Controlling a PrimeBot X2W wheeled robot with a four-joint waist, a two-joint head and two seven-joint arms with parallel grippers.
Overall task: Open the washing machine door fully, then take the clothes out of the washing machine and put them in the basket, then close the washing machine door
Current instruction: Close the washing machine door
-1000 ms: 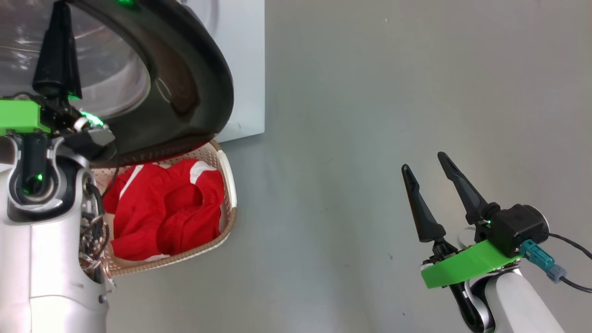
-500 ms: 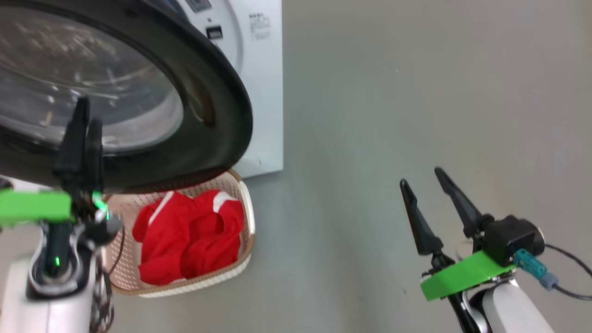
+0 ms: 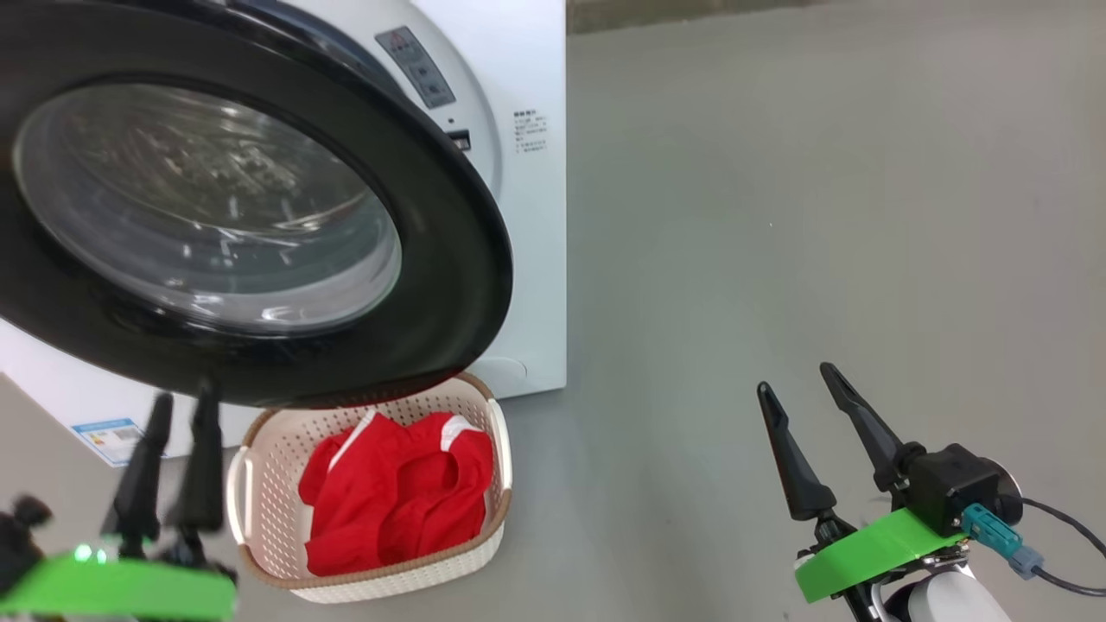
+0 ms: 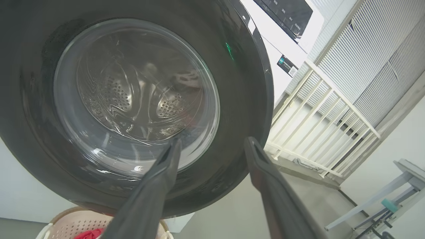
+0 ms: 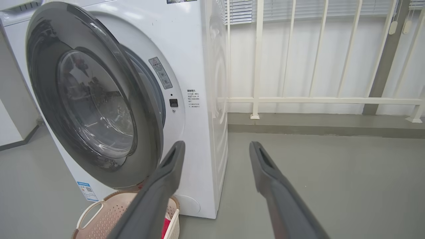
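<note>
The washing machine door [image 3: 449, 259], black-rimmed with a clear glass bowl [image 4: 132, 96], stands partly swung out from the white washing machine [image 5: 206, 66] and overhangs the basket. The cream basket [image 3: 497, 449] sits on the floor below the door with the red clothes [image 3: 397, 505] lying in it. My left gripper [image 3: 183, 397] is open in front of the door's lower rim, apart from it, and nothing is between its fingers [image 4: 159, 176]. My right gripper [image 3: 797, 380] hangs open and empty over bare floor to the right. Through the glass I see the steel drum.
A blue label [image 3: 108, 436] marks the machine's lower corner. A white railing [image 5: 318, 99] with a low kerb runs behind and right of the machine. A pale wall with a dark skirting stands at its left. Grey floor [image 3: 778, 216] stretches to the right.
The head camera has moved, so the whole picture has shifted. My left gripper's fingers, together high against the door before, now stand apart and lower, off the door. The right gripper keeps its pose.
</note>
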